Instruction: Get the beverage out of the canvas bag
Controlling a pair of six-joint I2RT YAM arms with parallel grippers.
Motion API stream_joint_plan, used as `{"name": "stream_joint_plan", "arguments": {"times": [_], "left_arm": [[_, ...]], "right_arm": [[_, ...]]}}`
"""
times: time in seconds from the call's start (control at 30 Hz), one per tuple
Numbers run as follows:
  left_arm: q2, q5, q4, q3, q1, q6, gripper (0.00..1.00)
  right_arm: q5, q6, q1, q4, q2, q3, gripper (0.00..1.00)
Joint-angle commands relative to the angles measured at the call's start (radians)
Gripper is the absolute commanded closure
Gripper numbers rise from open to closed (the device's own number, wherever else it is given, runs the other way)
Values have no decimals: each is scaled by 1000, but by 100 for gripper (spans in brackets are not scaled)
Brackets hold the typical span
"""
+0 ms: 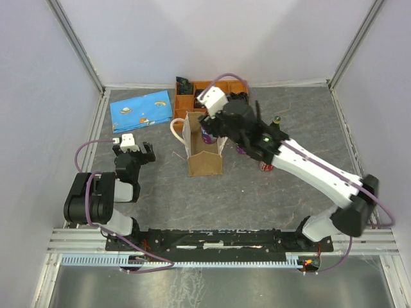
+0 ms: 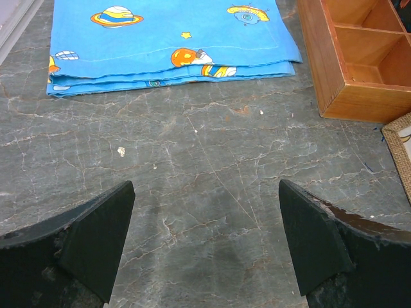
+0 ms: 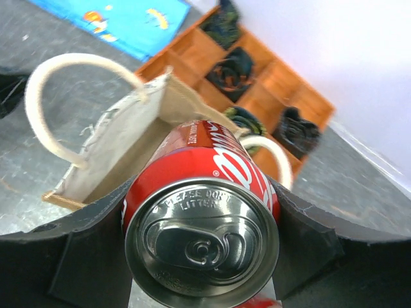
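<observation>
The right gripper (image 3: 202,242) is clenched on a red can (image 3: 204,186), held at the open mouth of the canvas bag (image 1: 204,159) standing on the counter (image 2: 212,147). The left gripper (image 2: 205,239) is released, hovering near a blue cloth (image 2: 167,32).

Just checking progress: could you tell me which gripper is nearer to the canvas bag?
Right. The right gripper is at the open top of the canvas bag, shut on the red can; the left gripper is open, well off to the bag's left.
</observation>
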Motion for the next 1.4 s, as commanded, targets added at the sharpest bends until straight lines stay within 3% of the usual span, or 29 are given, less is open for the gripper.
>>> {"name": "stream_joint_plan", "arguments": {"times": [0.0, 0.17, 0.37, 0.6, 0.83, 1.37], "left_arm": [[5, 13, 33, 21, -3, 48, 1], [5, 13, 32, 22, -3, 48, 1], [5, 13, 33, 22, -3, 48, 1], [5, 13, 32, 22, -3, 48, 1], [4, 14, 33, 22, -4, 48, 1], [5, 14, 32, 22, -4, 48, 1]], "right_arm": [[215, 42, -4, 146, -199, -72, 100], [358, 133, -4, -3, -295, -124, 100], [435, 265, -5, -172, -298, -186, 100], [369, 386, -25, -193, -260, -268, 100], [146, 482, -145, -115, -218, -361, 100], [104, 531, -186, -55, -84, -444, 100]]}}
